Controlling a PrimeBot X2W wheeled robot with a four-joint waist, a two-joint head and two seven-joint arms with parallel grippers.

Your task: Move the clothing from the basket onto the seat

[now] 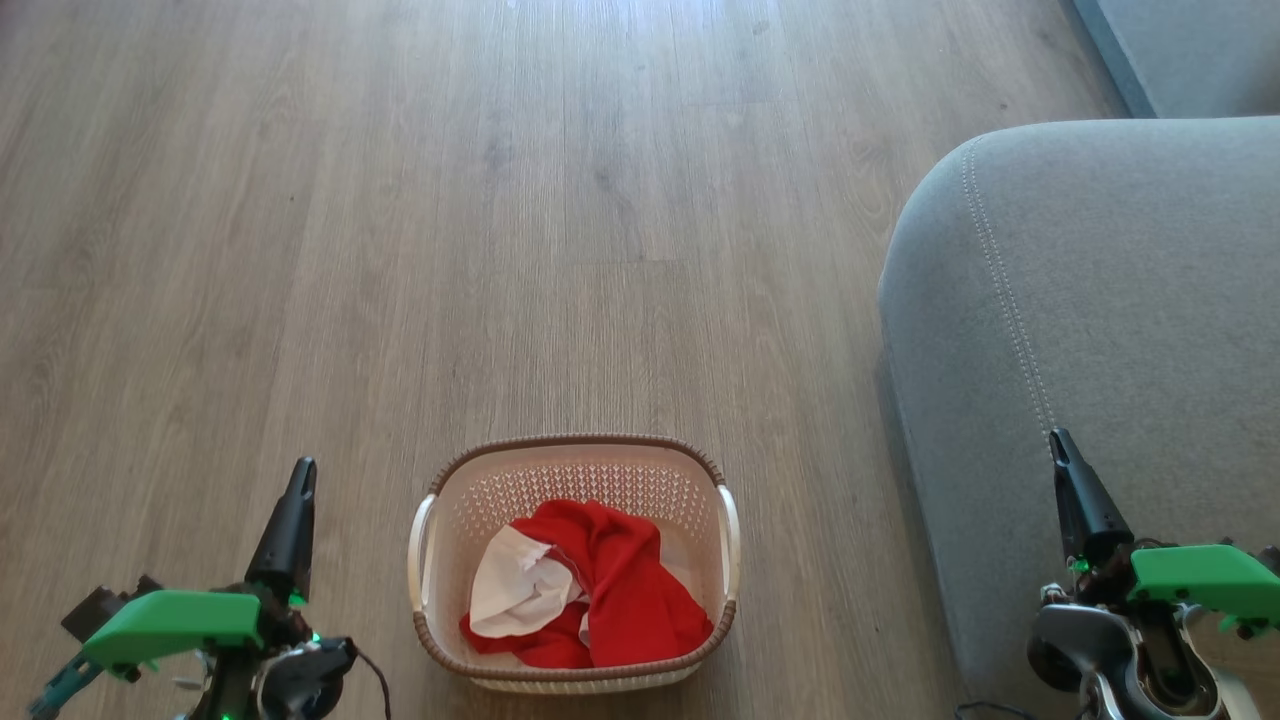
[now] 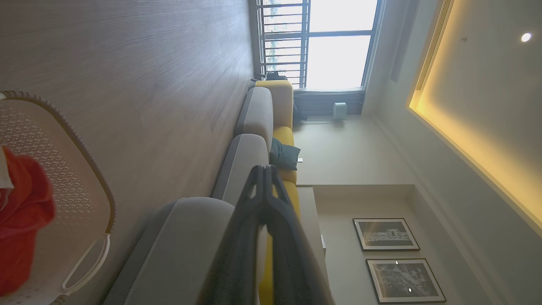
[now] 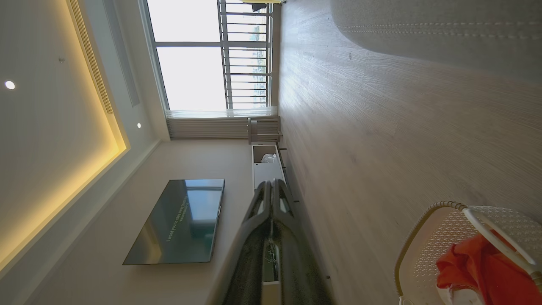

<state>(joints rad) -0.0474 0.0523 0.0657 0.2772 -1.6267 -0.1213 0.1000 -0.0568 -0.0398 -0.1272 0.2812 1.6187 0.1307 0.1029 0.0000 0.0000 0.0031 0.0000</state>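
With the left gripper (image 1: 303, 468) and right gripper (image 1: 1060, 440) both closed on nothing and held low either side of the basket (image 1: 575, 440), only a fold might be pinched, and the clothing (image 1: 625, 590) dropped on the wooden floor (image 1: 500, 200) short of the grey seat (image 1: 1100, 300). The light basket could be tipped if its perforated wall is caught too. The red and white clothing is heaped inside the basket; none is seen on the seat.

The clothing (image 1: 625, 590) is bright red with a white panel; the basket (image 1: 560, 480) is cream, its walls dotted with perforations, its rim a brown woven pattern. The seat (image 1: 1120, 300) is grey with pale stitching lines, the floor (image 1: 350, 250) grey-brown wood grain.
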